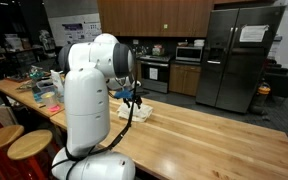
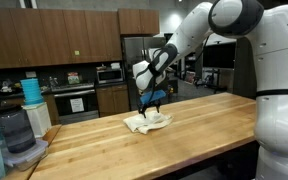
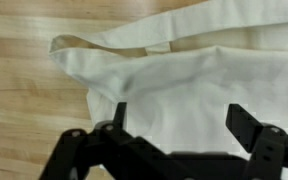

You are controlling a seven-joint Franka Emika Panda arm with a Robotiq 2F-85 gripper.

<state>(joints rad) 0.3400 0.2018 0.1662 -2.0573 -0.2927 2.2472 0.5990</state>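
Note:
A crumpled cream-white cloth [image 3: 184, 80] lies on the wooden table, with a folded strip along its upper left edge. In the wrist view my gripper [image 3: 182, 122] hangs just above it, its two black fingers spread wide with only cloth showing between them. In both exterior views the gripper [image 2: 152, 100] points down over the cloth [image 2: 147, 122], with the cloth [image 1: 135, 111] resting near the table's middle. I cannot tell whether the fingertips touch the fabric.
The butcher-block table [image 2: 184, 135] stretches wide around the cloth. A black container and a teal stack [image 2: 29, 90] stand at one end. Clutter [image 1: 39, 85] covers the far end, wooden stools [image 1: 14, 145] stand beside it. A fridge [image 1: 239, 55] and kitchen cabinets are behind.

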